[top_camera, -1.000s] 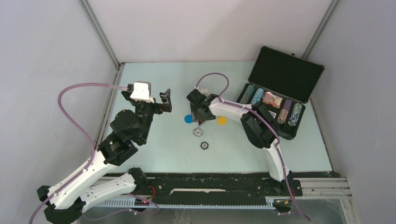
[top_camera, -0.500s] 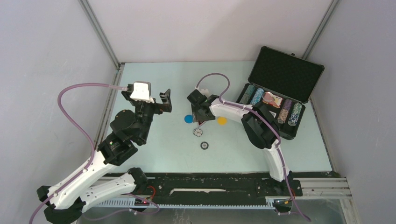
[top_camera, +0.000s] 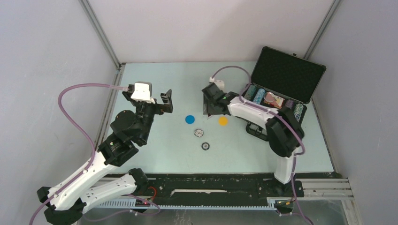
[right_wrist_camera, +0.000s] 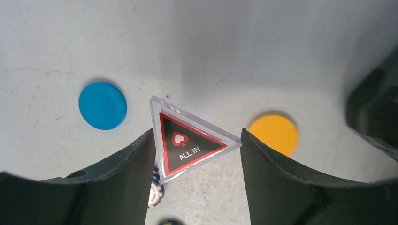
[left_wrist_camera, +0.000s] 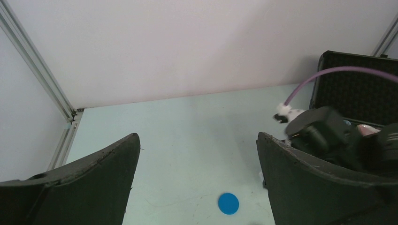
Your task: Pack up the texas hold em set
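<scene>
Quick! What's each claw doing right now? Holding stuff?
Left claw: open, holding nothing.
Right claw: closed on the red triangle marked ALL IN.

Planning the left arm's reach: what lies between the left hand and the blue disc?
Nothing. Only bare table separates the left hand and the blue disc, shown in the left wrist and top views.

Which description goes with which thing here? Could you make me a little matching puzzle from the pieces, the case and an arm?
Things:
1 blue disc
2 ALL IN triangle
3 briefcase
4 left gripper

States:
A lid up, chips inside
B pinched in the right gripper
C lying loose, untouched
D open, holding nothing

Pairs: 1-C, 2-B, 3-A, 4-D
</scene>
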Robot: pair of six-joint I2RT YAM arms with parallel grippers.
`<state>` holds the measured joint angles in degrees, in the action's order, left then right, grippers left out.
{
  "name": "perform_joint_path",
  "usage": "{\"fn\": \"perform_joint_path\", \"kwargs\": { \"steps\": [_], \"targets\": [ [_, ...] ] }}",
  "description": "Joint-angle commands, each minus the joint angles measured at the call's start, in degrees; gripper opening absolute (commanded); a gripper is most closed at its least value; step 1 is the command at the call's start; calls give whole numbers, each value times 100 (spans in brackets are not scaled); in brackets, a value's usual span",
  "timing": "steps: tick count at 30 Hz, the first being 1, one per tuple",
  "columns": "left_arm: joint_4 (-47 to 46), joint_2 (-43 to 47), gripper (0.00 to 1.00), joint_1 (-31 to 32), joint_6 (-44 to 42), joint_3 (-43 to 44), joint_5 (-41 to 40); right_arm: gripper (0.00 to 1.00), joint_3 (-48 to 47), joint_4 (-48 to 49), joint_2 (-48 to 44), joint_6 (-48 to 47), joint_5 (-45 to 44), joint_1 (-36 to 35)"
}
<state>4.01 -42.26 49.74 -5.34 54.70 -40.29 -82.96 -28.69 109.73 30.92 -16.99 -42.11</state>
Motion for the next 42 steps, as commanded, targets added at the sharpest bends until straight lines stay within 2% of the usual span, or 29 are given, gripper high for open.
{"fn": "perform_joint_path", "kwargs": {
  "steps": [1,5,11,15,18,22,28,33,42],
  "targets": [
    [-58,22,100,-37,137,129,54,61,443,314,-1027,-52,-324,339],
    [-16,18,100,-42,203,175,106,61,1068,260,-1765,-17,-530,917],
    [378,-15,100,-9,612,575,144,61,1840,103,-2621,20,-510,2191],
    [934,-193,100,12,868,1223,537,61,2055,5,-2867,81,-511,3083],
    [1033,-300,100,12,846,1226,688,61,2110,-48,-2821,293,-604,3500],
    [774,-323,100,10,701,829,551,61,2135,99,-2636,488,-675,3761],
    [486,3,100,10,544,261,395,61,1959,284,-2329,495,-313,4497],
    [424,-19,100,-8,543,162,479,61,1925,651,-2249,216,-264,4623],
    [408,-19,100,-4,545,95,452,62,1549,730,-1673,1,-301,4690]
  ]
}}
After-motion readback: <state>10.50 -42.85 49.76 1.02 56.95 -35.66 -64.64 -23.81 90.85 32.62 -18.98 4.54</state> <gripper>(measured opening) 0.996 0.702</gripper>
